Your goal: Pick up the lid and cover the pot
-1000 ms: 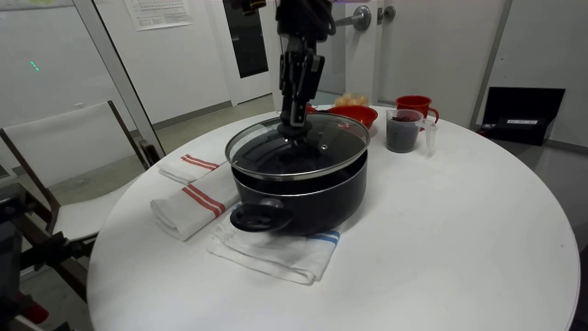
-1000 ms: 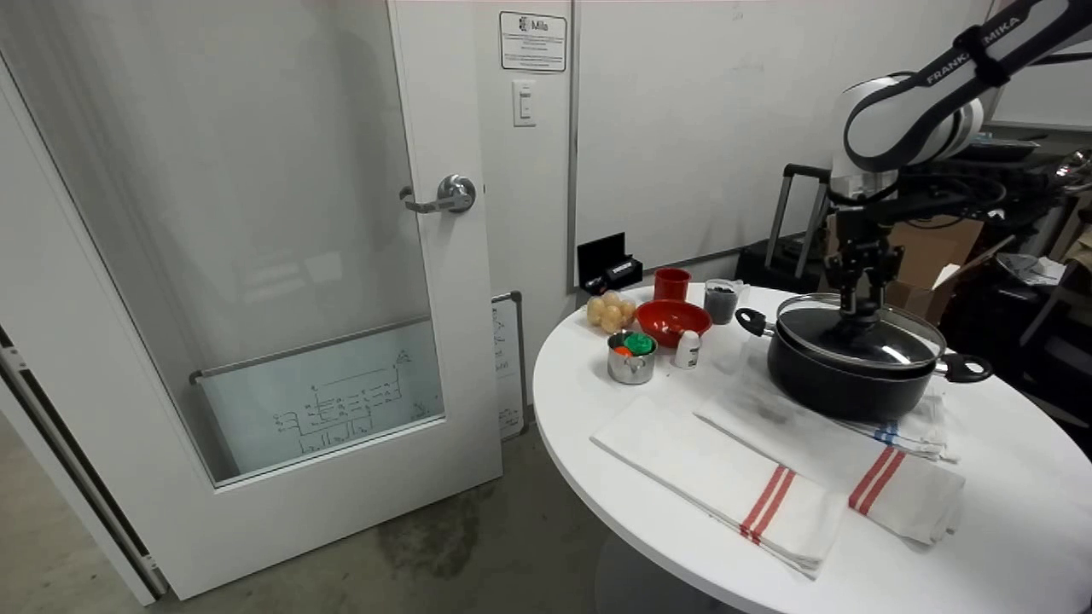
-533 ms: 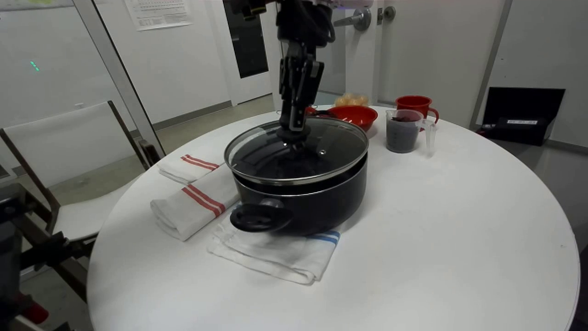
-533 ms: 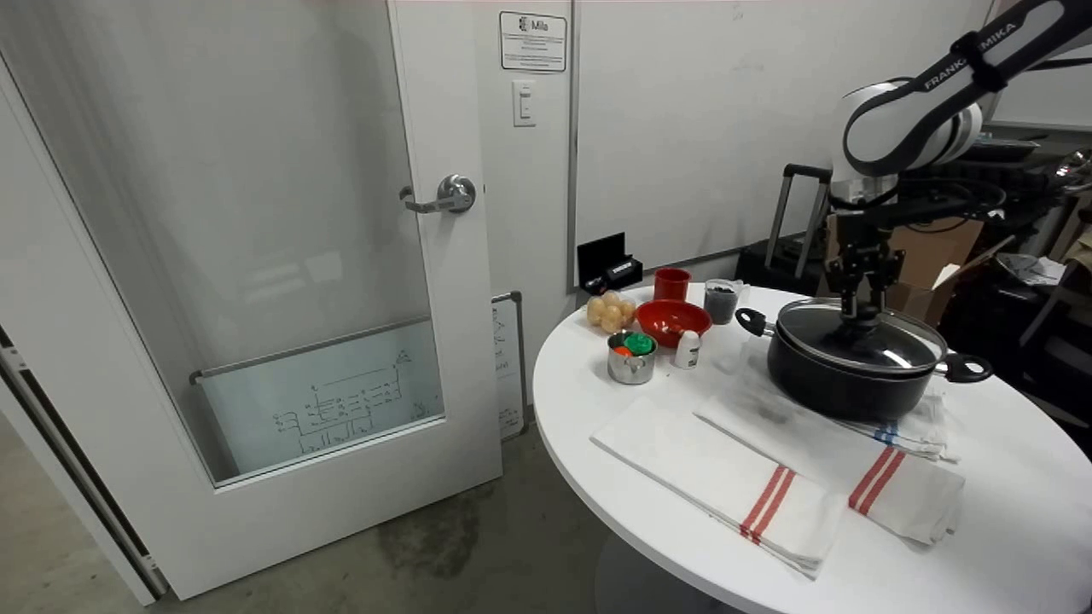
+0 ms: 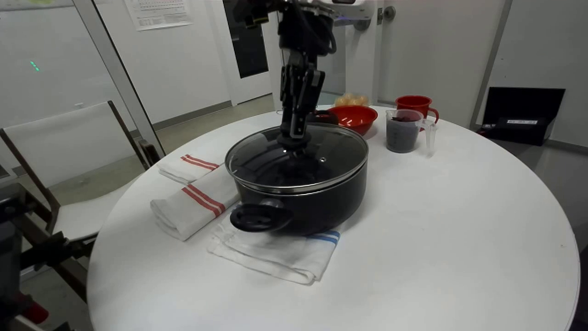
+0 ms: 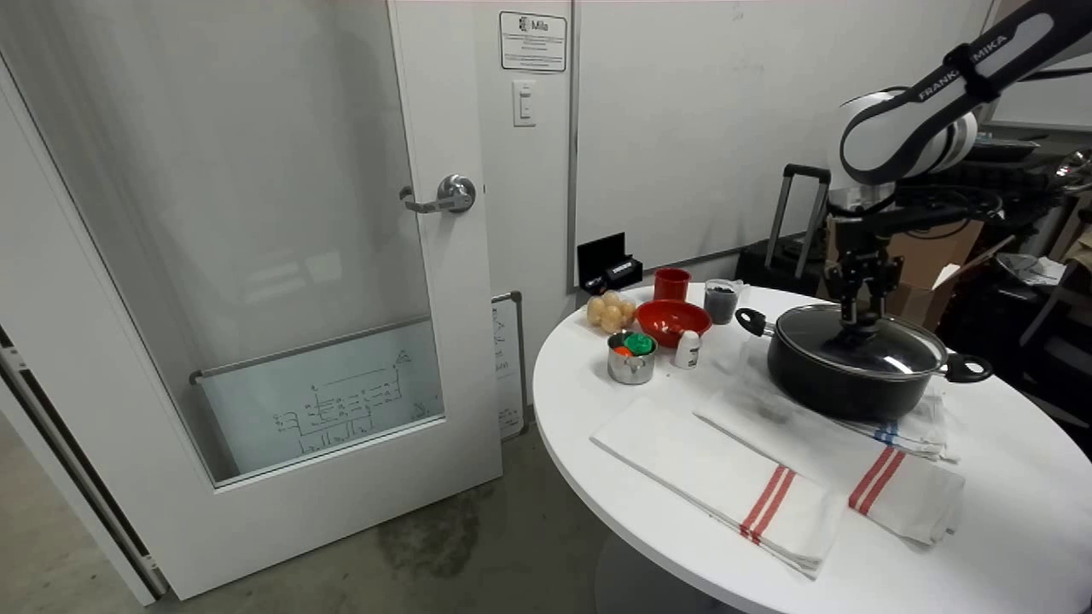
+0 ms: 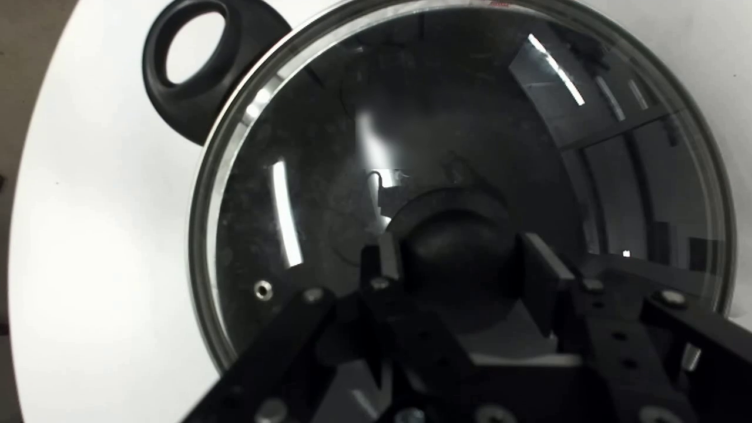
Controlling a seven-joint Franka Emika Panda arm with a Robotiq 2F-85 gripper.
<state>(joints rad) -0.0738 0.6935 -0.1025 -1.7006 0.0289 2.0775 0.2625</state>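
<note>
Above the pot (image 5: 317,211), the fingers (image 7: 389,258) of the gripper (image 7: 464,258) are clamped on the black knob (image 7: 461,241) of the lid (image 5: 298,168), one on each side. That glass lid lies roughly level over the pot's mouth; whether the rims touch, I cannot tell. Under the pot is a white cloth with blue stripes (image 5: 285,257); just beside the pot lies a red-striped cloth (image 5: 197,207), and farther from it a second red-striped cloth (image 6: 717,486). Near one pot handle (image 6: 751,321), on the white table (image 5: 436,243), stand a red bowl (image 5: 363,124), a clear measuring cup (image 5: 399,143) with dark contents and a white bottle (image 6: 687,351); farther from the pot are a red mug (image 5: 411,105), a metal cup (image 6: 631,369) and pale round objects (image 6: 611,313).
</note>
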